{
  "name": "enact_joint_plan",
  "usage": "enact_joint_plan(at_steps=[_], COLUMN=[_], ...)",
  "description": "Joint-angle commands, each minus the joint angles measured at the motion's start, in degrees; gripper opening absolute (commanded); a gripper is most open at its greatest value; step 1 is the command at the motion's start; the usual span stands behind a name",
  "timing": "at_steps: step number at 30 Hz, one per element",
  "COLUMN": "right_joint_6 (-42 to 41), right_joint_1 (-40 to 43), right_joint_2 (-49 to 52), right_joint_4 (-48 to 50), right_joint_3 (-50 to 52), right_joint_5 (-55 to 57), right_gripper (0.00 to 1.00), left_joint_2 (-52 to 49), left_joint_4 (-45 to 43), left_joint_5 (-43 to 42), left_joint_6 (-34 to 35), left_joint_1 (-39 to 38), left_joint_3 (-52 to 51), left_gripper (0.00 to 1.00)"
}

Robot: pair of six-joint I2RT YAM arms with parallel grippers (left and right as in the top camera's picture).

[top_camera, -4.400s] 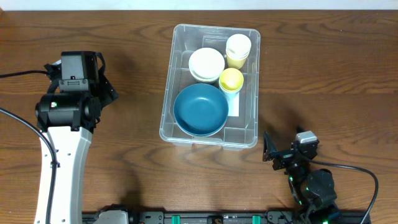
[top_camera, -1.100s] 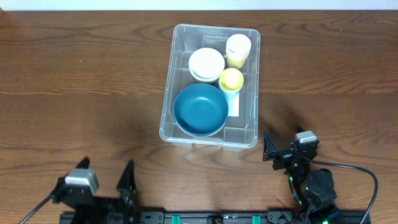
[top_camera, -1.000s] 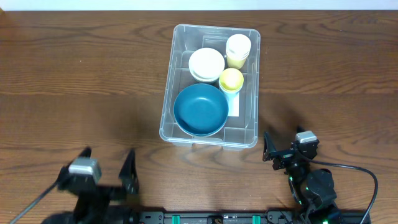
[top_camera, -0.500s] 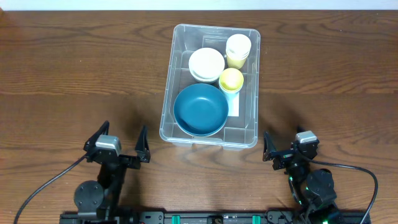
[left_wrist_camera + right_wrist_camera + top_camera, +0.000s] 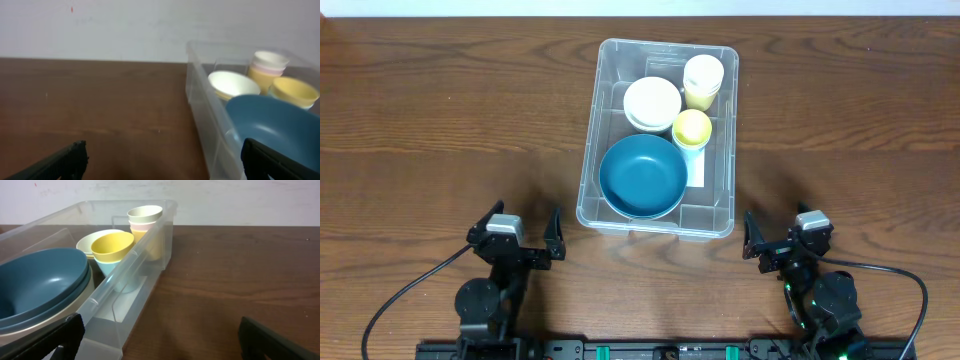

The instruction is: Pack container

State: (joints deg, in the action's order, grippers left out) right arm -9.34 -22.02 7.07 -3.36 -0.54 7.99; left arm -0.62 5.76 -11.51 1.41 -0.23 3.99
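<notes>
Left claw (image 5: 518, 228) open near container (image 5: 591, 140)

1. Overhead: bright, even light from above and sharp throughout. Faint soft shadows lie on the surface (image 5: 440, 120) at lower left and right of the bin (image 5: 588, 150).
2. Left wrist: hazy and soft all over. The left claw (image 5: 162, 162) shows only as dark, blurred tips in the lower corners.
3. Right wrist: crisper, with pale glare streaks along the bin's clear rim and a soft shadow at lower centre.
</notes>
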Motion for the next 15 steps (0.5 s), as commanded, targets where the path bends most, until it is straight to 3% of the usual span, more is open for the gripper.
enact_joint_plan(at_steps=[1,15], right_joint_6=[0.87,0.87], right_joint_1=[0.37,0.37], right_joint_2=[-0.02,-0.02], right_joint_4=[-0.07,-0.07], right_joint_3=[0.22,0.22], right_joint_5=[0.79,0.79], right_gripper=[0.99,0.99], left_joint_2=[0.5,0.5], left_joint_4=[-0.52,-2.03], left_joint_5=[1.92,4.26], left_joint_6=[-0.79,-1.84], left_joint_1=[-0.24,-3.89], left_joint_3=[-1.7,-3.58], left_gripper=[0.98,0.98])
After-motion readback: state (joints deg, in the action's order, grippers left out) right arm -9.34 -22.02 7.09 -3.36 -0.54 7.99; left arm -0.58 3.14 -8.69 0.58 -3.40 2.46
